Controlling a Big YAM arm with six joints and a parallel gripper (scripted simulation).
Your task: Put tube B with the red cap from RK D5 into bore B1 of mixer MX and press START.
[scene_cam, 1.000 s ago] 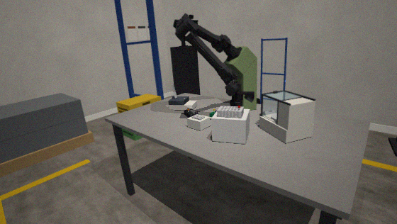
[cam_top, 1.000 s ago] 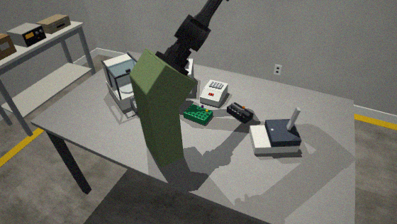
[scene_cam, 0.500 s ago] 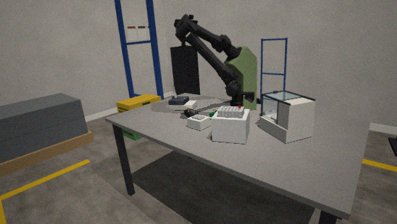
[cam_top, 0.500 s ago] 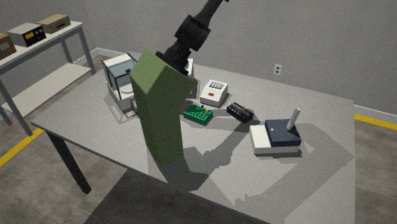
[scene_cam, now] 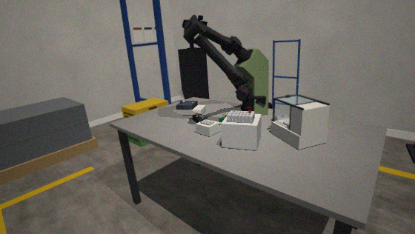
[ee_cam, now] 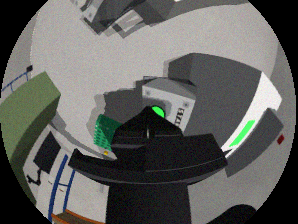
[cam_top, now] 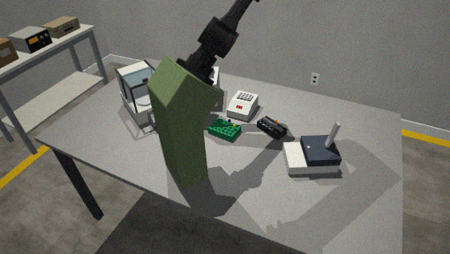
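The gripper (ee_cam: 154,125), fingers clenched on nothing, hangs over the front of the mixer (scene_cam: 241,130), where a green light (ee_cam: 157,111) glows, and the red-capped tube (scene_cam: 250,111) stands in the mixer's top.

The arm (scene_cam: 218,55) is matte black all over — blocky, boxy links joined by chunkier joint housings. It rises from a tall olive-green base (cam_top: 181,120), a slab-sided column with a slanted top. The gripper (ee_cam: 149,163) is the same black — broad, flat-shouldered, tapering forward.
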